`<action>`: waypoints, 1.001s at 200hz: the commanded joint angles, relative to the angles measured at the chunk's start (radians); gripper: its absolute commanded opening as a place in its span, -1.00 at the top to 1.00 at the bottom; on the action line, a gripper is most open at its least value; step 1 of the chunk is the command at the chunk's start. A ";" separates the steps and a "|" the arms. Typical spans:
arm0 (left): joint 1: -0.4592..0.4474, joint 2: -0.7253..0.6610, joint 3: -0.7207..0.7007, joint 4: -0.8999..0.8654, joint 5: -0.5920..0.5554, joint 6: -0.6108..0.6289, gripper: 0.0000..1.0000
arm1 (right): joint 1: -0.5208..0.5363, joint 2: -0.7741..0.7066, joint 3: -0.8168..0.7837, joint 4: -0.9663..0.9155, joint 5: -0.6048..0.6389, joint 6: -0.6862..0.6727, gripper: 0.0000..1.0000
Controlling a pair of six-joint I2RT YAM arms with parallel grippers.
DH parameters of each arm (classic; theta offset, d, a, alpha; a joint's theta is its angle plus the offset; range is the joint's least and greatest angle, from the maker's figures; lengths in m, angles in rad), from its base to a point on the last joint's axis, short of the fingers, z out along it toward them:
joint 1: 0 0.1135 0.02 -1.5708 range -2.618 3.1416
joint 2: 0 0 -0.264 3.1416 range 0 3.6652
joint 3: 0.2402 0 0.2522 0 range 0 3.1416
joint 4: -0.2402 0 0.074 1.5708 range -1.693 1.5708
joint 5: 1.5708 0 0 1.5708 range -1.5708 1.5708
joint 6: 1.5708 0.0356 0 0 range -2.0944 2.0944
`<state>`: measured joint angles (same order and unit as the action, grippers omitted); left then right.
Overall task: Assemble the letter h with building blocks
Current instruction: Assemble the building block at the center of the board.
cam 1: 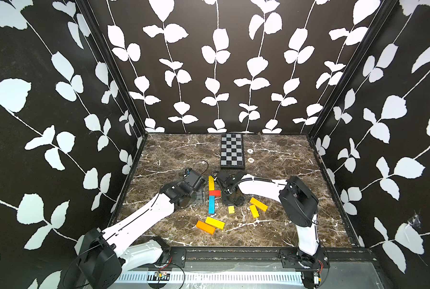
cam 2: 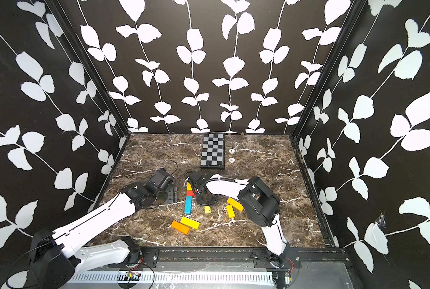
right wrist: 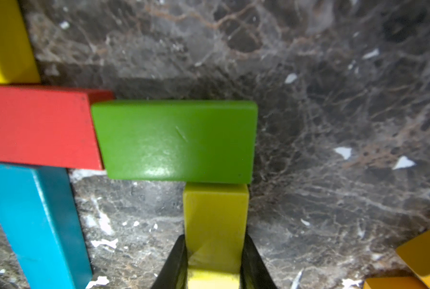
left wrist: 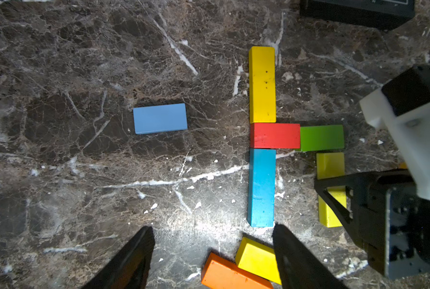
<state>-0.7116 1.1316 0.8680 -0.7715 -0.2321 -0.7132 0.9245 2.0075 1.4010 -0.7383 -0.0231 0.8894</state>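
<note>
Right gripper (right wrist: 215, 250) is clamped on the long yellow glossy bar (right wrist: 216, 220). Both black fingers (right wrist: 176, 265) press its long sides, and the jaws stand only as wide as the bar. The bar's far end sits at the long edge of the short green glossy block (right wrist: 176, 141), touching or a hair off, can't tell which.

Letter h (cam 1: 212, 194) is partly built mid-table on the brown marble-pattern tabletop (cam 1: 284, 162), nearer the front than the black-and-grey checkered board (cam 1: 232, 151).
- Stem: long yellow glossy bar (left wrist: 262, 85), short red glossy bar (left wrist: 275, 135) and long blue glossy bar (left wrist: 261, 187), end to end in one line.
- Crossbar: the red bar sticks out sideways with the green block butted to its end.
- Right leg: the held long yellow bar, off the green block's outer end and parallel to the blue bar.

Left gripper (left wrist: 213, 227) has its jaws wide apart with nothing between them. It is over bare tabletop, just beside the blue bar's near end.

Loose blocks:
- A flat light-blue rectangular block (left wrist: 160, 118) lies alone on the stem's other side.
- An orange glossy bar (cam 1: 205, 227) and a yellow glossy bar (cam 1: 215, 222) lie side by side, touching, toward the front.
- An amber glossy bar (cam 1: 258, 204) and a small yellow glossy bar (cam 1: 254, 211) lie close together near the right arm.
</note>
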 commanded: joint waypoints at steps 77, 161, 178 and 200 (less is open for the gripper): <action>0.004 0.011 -0.003 0.010 0.007 0.013 -0.54 | -0.006 0.042 0.000 0.018 0.009 0.051 0.46; 0.004 0.002 0.009 0.003 0.010 0.015 -0.54 | -0.006 -0.053 -0.003 -0.001 0.023 0.011 -0.11; 0.004 -0.009 0.014 -0.001 0.005 0.015 -0.54 | -0.010 -0.104 0.001 -0.005 0.056 -0.017 -0.25; 0.004 -0.016 0.025 -0.009 -0.001 0.018 -0.54 | -0.042 -0.124 0.027 -0.011 0.055 -0.065 -0.32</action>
<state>-0.7116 1.1439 0.8684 -0.7647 -0.2249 -0.7086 0.9165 1.9518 1.4017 -0.7258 -0.0040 0.8715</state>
